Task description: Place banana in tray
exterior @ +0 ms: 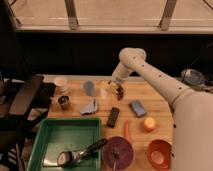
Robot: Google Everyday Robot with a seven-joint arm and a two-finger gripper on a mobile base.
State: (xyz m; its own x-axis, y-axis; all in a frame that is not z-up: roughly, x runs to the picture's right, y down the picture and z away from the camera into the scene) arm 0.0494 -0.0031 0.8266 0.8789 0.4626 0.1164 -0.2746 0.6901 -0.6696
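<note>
My gripper [113, 89] hangs over the desk [150, 100] at upper centre, beside the small pale cream-yellow curved toy banana [104, 90]. How my jaws stand I cannot tell. The banana looks light, stiff and slick; I'd pinch it mid-length, then carry it to the green plastic tray [50, 135] lower left.

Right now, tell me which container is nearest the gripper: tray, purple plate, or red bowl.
The tray. Its back rim lies closest to the gripper, which hovers at the table's far side; the purple plate and red bowl sit at the near edge.
</note>
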